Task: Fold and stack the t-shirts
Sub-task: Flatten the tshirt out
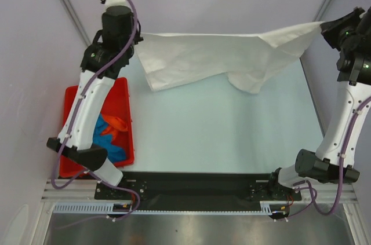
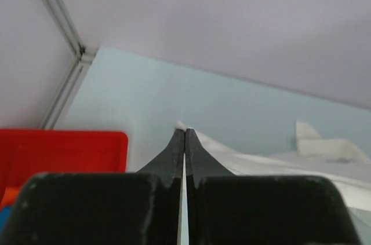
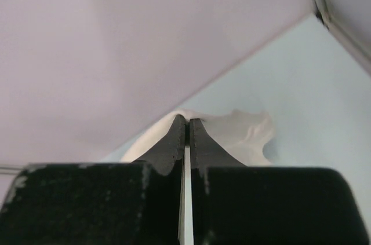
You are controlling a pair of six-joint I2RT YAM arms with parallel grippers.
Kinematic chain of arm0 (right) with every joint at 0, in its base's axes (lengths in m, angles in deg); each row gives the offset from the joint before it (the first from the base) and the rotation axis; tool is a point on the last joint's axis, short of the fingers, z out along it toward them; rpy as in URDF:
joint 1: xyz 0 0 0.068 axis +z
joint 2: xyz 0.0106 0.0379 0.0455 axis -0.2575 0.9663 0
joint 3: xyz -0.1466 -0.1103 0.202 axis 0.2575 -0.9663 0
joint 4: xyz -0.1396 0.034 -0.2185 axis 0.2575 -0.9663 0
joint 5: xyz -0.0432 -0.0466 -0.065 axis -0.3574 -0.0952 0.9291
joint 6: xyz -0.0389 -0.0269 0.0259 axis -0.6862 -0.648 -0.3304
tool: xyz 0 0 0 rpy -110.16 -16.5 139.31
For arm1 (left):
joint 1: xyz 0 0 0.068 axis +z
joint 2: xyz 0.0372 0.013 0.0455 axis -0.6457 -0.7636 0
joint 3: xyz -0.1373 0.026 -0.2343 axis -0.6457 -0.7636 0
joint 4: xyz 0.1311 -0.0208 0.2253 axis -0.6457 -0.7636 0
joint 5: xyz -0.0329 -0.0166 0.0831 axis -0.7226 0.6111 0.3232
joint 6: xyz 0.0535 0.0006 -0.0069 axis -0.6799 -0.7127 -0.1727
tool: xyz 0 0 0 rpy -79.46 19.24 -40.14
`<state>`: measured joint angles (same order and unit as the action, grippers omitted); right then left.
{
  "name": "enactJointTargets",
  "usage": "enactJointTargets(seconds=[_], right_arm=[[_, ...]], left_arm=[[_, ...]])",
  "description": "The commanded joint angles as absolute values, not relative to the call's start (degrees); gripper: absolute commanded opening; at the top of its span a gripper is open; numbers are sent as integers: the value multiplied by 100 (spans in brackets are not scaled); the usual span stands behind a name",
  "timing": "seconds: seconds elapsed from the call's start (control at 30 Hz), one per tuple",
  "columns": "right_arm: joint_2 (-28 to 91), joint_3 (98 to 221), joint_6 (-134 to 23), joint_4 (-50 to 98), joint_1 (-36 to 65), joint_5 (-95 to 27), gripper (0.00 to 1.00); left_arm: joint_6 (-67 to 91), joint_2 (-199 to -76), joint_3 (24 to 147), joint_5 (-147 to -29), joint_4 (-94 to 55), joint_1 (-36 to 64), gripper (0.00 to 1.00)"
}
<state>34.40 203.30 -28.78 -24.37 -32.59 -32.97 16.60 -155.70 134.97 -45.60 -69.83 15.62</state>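
Observation:
The white t-shirt [image 1: 203, 57] hangs stretched across the far side of the table, held up between both arms, its lower part draping onto the table. My left gripper [image 1: 138, 35] is shut on its left corner; in the left wrist view the gripper [image 2: 185, 132] pinches white cloth [image 2: 278, 161]. My right gripper [image 1: 323, 26] is shut on its right corner; in the right wrist view the gripper [image 3: 187, 120] pinches white cloth [image 3: 243, 132]. Blue [image 1: 107, 135] and orange [image 1: 119, 123] t-shirts lie crumpled in the red bin. No black graphic shows.
The red plastic bin [image 1: 124, 91] stands at the table's left, under the left arm; its corner also shows in the left wrist view [image 2: 69, 146]. The pale blue table [image 1: 220, 135] is enclosed by lilac walls with metal frame posts [image 1: 66, 4].

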Motion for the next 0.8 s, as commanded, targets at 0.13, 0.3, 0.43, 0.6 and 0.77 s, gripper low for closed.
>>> enactJointTargets(seconds=[0.13, 0.3, 0.43, 0.6, 0.77], right_arm=[[2691, 20926, -3281, -424, -3417, -3664, 0], [2813, 21784, -3464, 160, -3434, -3796, 0], [2604, 22113, -3798, 387, -3434, -3708, 0], [1595, 21639, -4001, 766, -3434, -3602, 0], [907, 21497, -4186, 880, -3417, -3611, 0]], left_arm=[[664, -14202, 13524, -5021, -4883, 1605, 0], [383, -14052, 13865, -5505, -4152, 1605, 0], [382, -13798, 13937, -5812, -4020, 1605, 0], [383, -12850, 12982, -6322, -3511, 1596, 0], [251, -11584, 11943, -6752, -2782, 1596, 0]])
